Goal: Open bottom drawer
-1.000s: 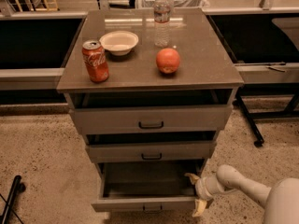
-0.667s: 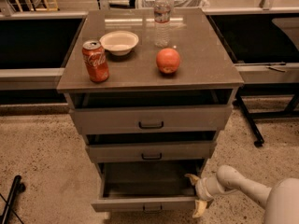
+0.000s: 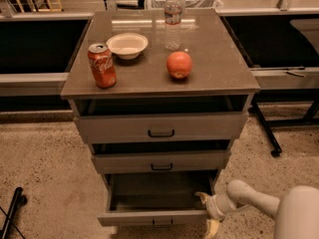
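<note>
The bottom drawer [image 3: 152, 216] is the lowest grey front of the cabinet, pulled well out so its dark empty inside shows; its small dark handle [image 3: 162, 223] sits at the lower edge. My gripper [image 3: 209, 212] is at the drawer's right front corner, one pale fingertip [image 3: 203, 197] above the front edge and one below by the floor. The white arm reaches in from the lower right.
The top drawer [image 3: 160, 127] and middle drawer [image 3: 160, 162] stand slightly out. On the cabinet top are a red cola can [image 3: 101, 65], a white bowl [image 3: 127, 45], an orange fruit [image 3: 179, 64] and a water bottle [image 3: 172, 20]. A black leg [image 3: 12, 213] lies lower left.
</note>
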### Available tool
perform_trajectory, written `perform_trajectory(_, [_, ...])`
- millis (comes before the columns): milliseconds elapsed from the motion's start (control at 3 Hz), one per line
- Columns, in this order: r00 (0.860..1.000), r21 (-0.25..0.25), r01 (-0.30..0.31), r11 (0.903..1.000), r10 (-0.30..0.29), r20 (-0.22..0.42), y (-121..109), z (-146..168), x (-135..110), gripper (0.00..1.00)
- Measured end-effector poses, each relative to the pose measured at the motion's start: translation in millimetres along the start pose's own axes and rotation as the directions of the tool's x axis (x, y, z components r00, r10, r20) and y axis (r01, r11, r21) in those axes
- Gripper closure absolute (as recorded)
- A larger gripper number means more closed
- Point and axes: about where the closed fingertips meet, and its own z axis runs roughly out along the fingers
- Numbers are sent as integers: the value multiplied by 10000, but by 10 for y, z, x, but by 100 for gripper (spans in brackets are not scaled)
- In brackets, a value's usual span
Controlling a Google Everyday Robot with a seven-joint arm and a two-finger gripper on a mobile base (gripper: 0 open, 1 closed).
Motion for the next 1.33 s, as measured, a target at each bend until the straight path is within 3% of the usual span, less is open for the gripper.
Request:
perform_trajectory(333, [9995, -870, -48, 9962, 22, -307, 263, 215, 64, 25])
perform_trajectory(1000, [9991, -883, 86, 9961, -124, -417, 367, 111, 46, 66])
perform_trajectory(1333, [9989, -818, 226, 9964, -258, -388, 377, 50, -7, 66])
